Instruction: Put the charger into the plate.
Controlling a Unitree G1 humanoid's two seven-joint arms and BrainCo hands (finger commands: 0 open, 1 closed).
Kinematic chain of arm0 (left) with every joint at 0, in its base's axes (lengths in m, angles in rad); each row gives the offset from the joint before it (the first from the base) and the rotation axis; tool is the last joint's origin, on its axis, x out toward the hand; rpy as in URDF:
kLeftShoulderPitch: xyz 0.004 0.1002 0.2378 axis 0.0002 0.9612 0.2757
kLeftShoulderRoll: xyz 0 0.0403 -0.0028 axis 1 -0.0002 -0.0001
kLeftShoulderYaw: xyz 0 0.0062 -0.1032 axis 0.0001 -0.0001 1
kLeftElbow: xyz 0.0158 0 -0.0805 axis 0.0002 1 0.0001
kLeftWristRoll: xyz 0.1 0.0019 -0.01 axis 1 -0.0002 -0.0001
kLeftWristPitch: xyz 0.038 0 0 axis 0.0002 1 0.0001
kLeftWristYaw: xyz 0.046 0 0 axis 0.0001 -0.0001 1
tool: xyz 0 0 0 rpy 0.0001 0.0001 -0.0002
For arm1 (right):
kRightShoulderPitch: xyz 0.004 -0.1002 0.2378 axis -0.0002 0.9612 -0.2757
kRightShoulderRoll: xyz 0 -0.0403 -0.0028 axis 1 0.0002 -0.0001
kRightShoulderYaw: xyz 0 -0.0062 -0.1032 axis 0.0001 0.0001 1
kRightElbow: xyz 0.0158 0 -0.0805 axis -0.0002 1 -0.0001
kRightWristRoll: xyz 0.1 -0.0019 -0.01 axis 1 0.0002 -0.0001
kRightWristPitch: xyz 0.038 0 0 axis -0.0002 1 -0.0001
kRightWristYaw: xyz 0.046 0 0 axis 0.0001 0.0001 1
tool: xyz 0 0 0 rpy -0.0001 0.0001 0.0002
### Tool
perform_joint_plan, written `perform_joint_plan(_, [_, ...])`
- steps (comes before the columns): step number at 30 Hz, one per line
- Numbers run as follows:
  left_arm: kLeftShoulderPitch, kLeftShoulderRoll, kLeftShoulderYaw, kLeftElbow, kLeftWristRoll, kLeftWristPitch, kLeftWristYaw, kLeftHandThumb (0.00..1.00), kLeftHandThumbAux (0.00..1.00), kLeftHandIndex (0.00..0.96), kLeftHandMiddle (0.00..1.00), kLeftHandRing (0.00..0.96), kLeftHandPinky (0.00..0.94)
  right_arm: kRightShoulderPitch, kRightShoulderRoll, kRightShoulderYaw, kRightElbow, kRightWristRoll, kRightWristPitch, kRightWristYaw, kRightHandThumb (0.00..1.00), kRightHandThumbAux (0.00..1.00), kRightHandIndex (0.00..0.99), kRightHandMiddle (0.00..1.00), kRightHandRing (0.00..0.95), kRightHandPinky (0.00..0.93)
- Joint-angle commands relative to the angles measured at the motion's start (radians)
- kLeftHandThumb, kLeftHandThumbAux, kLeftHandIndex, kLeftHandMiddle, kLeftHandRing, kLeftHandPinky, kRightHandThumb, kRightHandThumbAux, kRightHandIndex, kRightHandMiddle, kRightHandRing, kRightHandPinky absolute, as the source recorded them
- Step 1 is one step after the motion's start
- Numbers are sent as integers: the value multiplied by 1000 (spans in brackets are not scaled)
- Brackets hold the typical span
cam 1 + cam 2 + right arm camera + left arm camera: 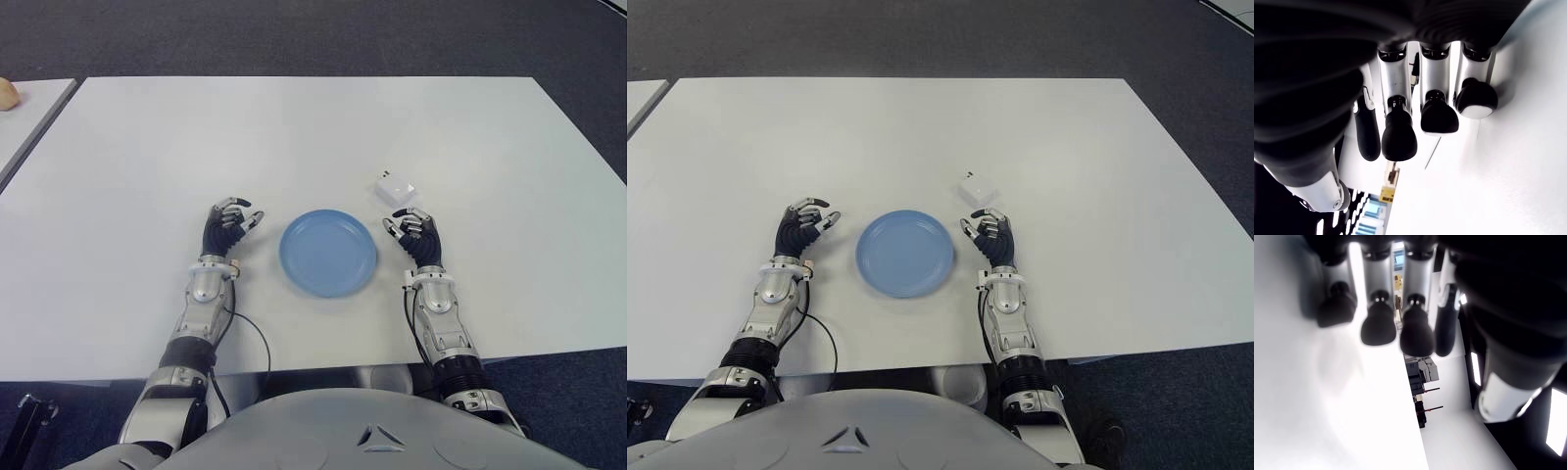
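Right hand (415,235) just right of plate, fingers (1399,133) loosely curled, spread apart, holding nothing. White charger (394,187) lies on table just beyond its fingertips, close but not gripped, outside plate. Blue plate (328,253) sits between both hands, nothing in it. Left hand (227,227) just left of plate, fingers relaxed, holding nothing. White table (294,137) under all.

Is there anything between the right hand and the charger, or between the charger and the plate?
Nothing visible. The charger lies on bare table just beyond the right hand, and the plate is beside that hand with only table between.
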Motion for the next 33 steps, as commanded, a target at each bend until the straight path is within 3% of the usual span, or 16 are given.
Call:
perform_joint_plan(1, [20, 2, -4, 2, 2, 25, -10, 707, 718, 437, 792, 794, 803, 8, -1, 1, 15, -1, 26, 8, 708, 728, 436, 816, 844, 870])
perform_joint_plan(12, [20, 0, -5, -3, 4, 30, -7, 706, 719, 437, 784, 787, 793, -3, -4, -1, 22, -6, -3, -2, 706, 729, 435, 803, 830, 845])
perform_joint_plan(18, [18, 2, -7, 3, 8, 30, -5, 706, 719, 437, 786, 789, 798, -32, -8, 19, -30, -81, -31, -64, 694, 735, 420, 704, 744, 723])
perform_joint_plan(22, [19, 1, -9, 1, 9, 33, -6, 707, 719, 437, 792, 795, 807, -62, -28, 34, -74, -156, 14, -105, 687, 735, 406, 514, 566, 563])
perform_joint_plan(23, [19, 1, -9, 1, 8, 33, -7, 707, 718, 437, 794, 797, 809, -67, -35, 35, -78, -170, 24, -109, 591, 742, 285, 422, 472, 477])
perform_joint_plan(26, [19, -1, -9, 0, 2, 31, -13, 707, 718, 438, 797, 801, 813, -91, -61, 42, -69, -228, 44, -132, 469, 723, 122, 277, 314, 325])
perform_joint_plan(29, [21, -3, -6, 1, -4, 24, -17, 707, 718, 438, 797, 801, 806, -146, -92, 50, -31, -285, 61, -168, 452, 614, 39, 144, 166, 182])
perform_joint_plan(33, [24, -5, -6, -3, -3, 22, -13, 707, 718, 438, 794, 796, 799, -190, -110, 59, 14, -320, 69, -204, 471, 522, 10, 56, 74, 112])
